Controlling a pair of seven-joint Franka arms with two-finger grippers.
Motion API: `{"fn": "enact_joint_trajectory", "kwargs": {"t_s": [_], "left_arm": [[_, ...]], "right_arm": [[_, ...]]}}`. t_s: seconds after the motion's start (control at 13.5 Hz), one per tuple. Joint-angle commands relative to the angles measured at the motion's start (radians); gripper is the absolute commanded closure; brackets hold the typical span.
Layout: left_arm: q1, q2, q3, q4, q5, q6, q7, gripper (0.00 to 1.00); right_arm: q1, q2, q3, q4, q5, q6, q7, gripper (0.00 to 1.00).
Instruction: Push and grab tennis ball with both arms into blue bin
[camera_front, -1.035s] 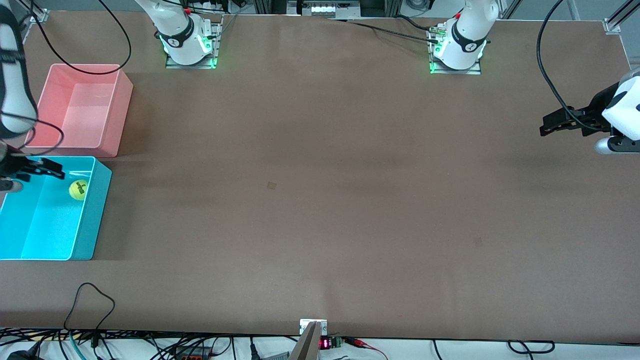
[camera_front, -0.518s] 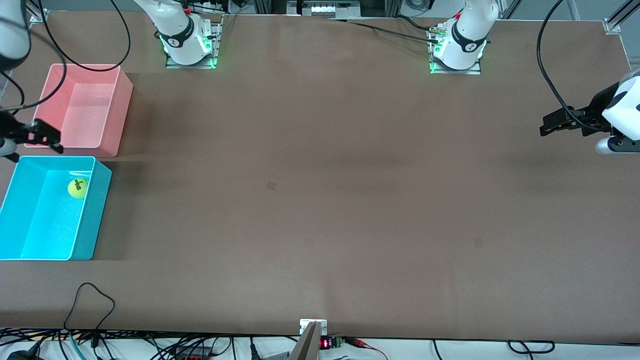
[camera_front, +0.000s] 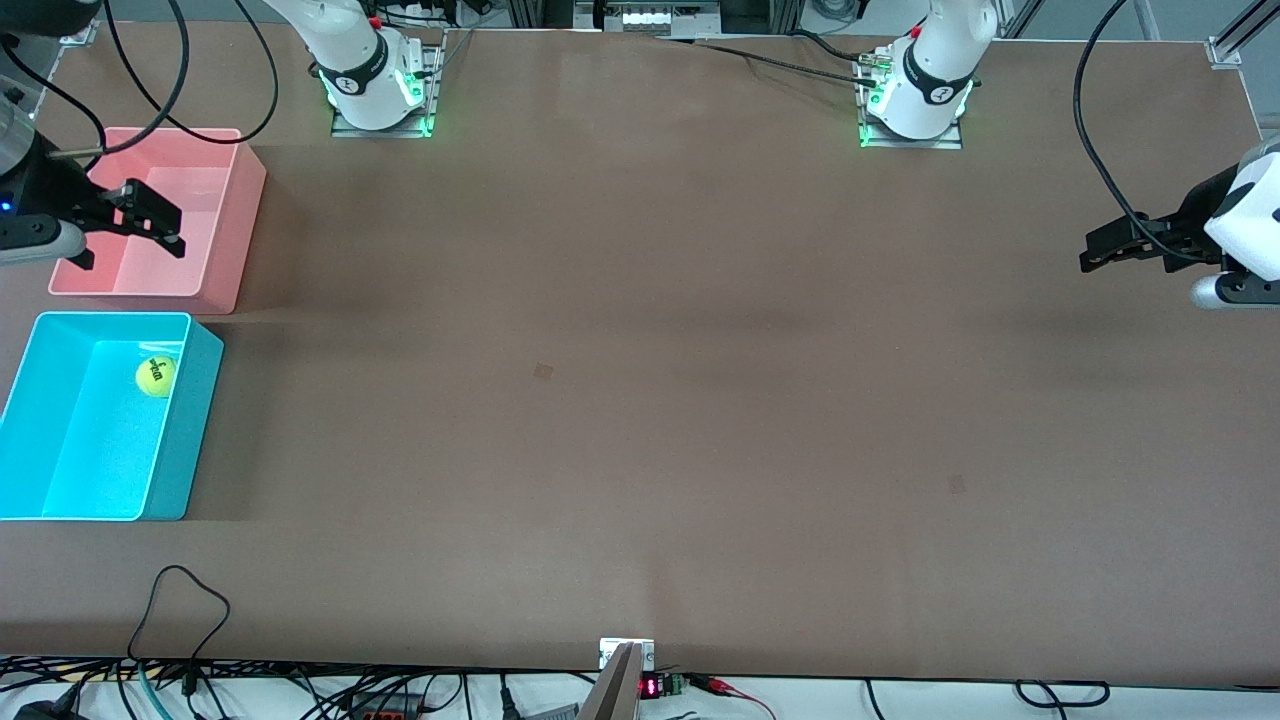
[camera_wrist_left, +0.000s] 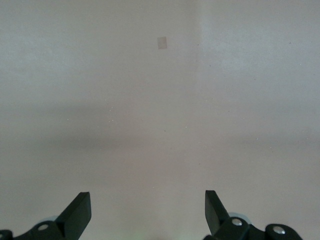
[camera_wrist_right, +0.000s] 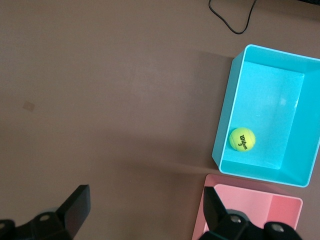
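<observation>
The tennis ball (camera_front: 156, 376) lies inside the blue bin (camera_front: 60, 330), in the corner nearest the pink bin; it also shows in the right wrist view (camera_wrist_right: 242, 139) inside the blue bin (camera_wrist_right: 224, 135). My right gripper (camera_front: 150, 217) is open and empty, up in the air over the pink bin (camera_front: 245, 215); in its wrist view its fingers (camera_wrist_right: 146, 206) stand wide apart. My left gripper (camera_front: 1100, 250) is open and empty over the bare table at the left arm's end; its wrist view (camera_wrist_left: 148, 210) shows only table.
The pink bin (camera_wrist_right: 200, 220) stands beside the blue bin, farther from the front camera. A black cable loop (camera_front: 175, 600) lies near the table's front edge. The brown table (camera_front: 640, 400) spreads between the arms.
My right gripper has risen out of the blue bin and moved over the pink bin. The ball stays in the blue bin. The left arm has not moved.
</observation>
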Motion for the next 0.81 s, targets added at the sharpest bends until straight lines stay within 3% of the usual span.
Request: {"fn": "enact_joint_trajectory", "kwargs": {"t_s": [0.0,0.37,0.74], "left_arm": [[0.007,-0.005,0.002,0.010,-0.005,-0.009,0.001,0.00],[0.005,-0.002,-0.003,0.027,-0.002,-0.011,0.001,0.00],[-0.001,-0.002,-0.006,0.030,-0.002,-0.012,0.001,0.00]], "right_arm": [[0.025,0.008,-0.007,0.062,0.008,-0.063,0.038,0.00],[0.082,0.036,-0.007,0.140,0.012,-0.134,0.163,0.00],[0.102,0.059,-0.012,0.148,0.002,-0.137,0.199,0.00]]}}
